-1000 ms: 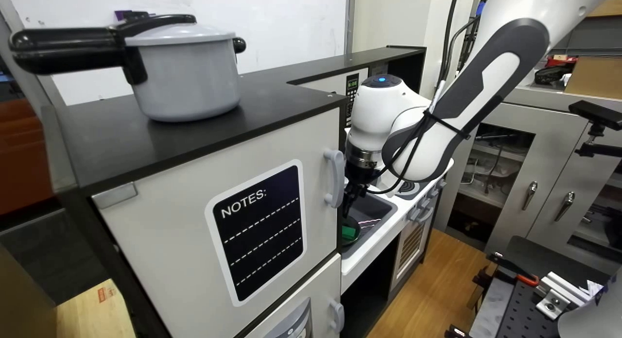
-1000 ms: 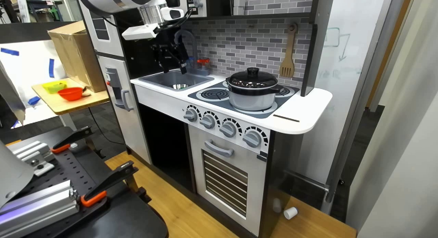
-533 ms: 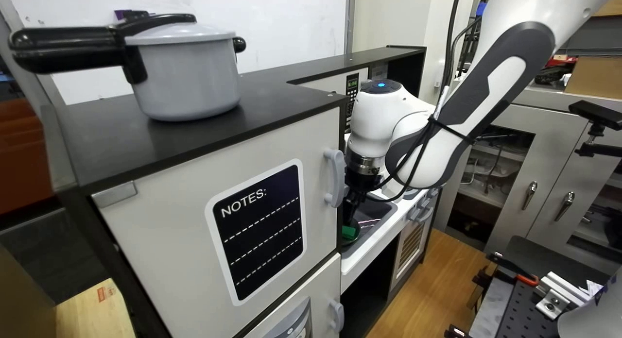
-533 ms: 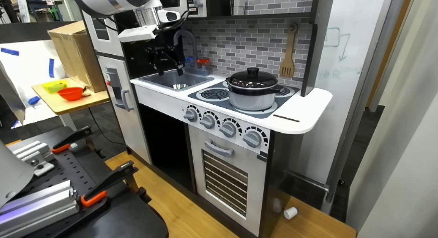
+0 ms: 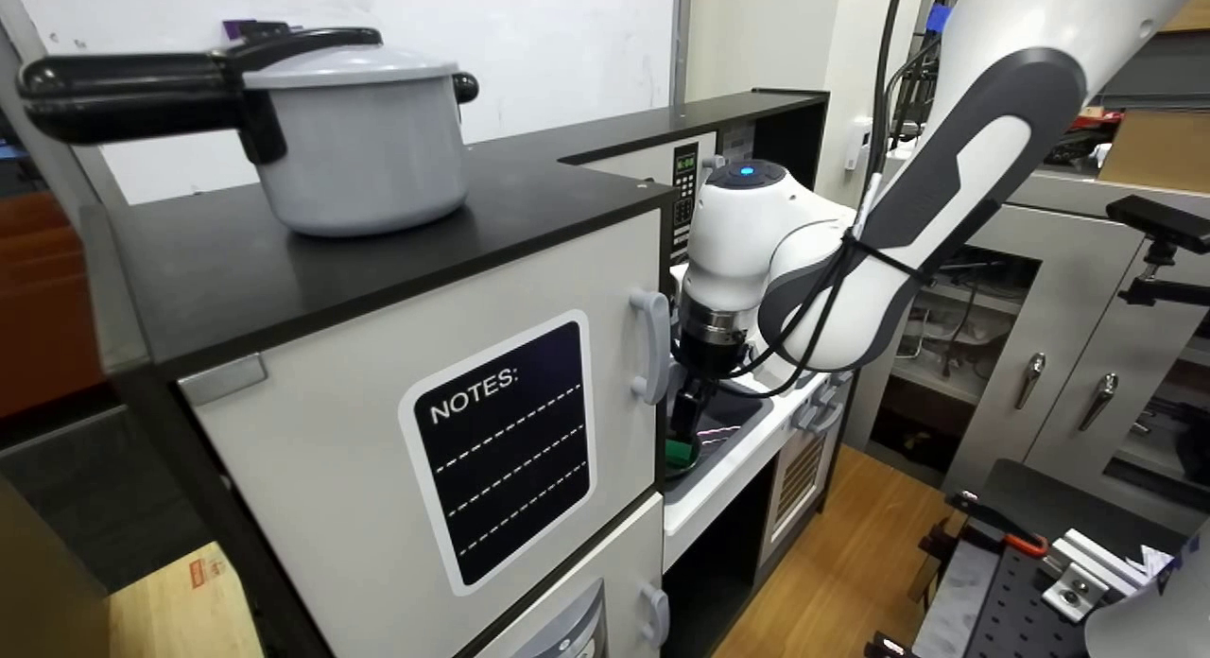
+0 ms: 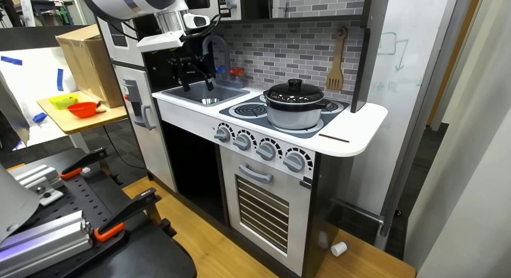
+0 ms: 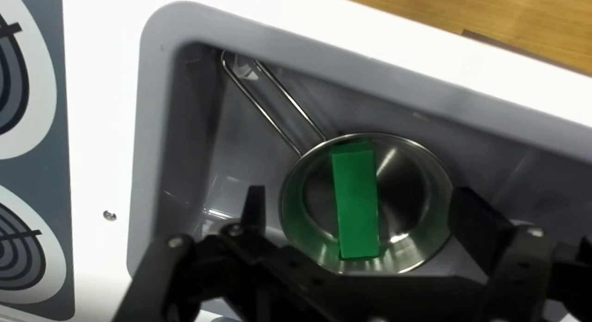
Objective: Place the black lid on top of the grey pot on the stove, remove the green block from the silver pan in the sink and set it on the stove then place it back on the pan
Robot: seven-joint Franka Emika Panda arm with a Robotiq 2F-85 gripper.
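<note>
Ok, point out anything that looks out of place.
In an exterior view, a white cylinder lies on its side on the wooden board beside the kitchen's dark side panel, stray, perhaps dropped. I see no spill.

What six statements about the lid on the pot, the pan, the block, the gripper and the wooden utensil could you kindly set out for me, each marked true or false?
1. The black lid is on the grey pot on the stove. True.
2. The green block lies in the silver pan. True.
3. The silver pan stands on a burner. False: it is in the sink.
4. The gripper is open. True.
5. The gripper holds the green block. False: it holds nothing, and the green block is in the silver pan.
6. The wooden utensil lies in the sink. False: it hangs against the brick-patterned wall.
</note>
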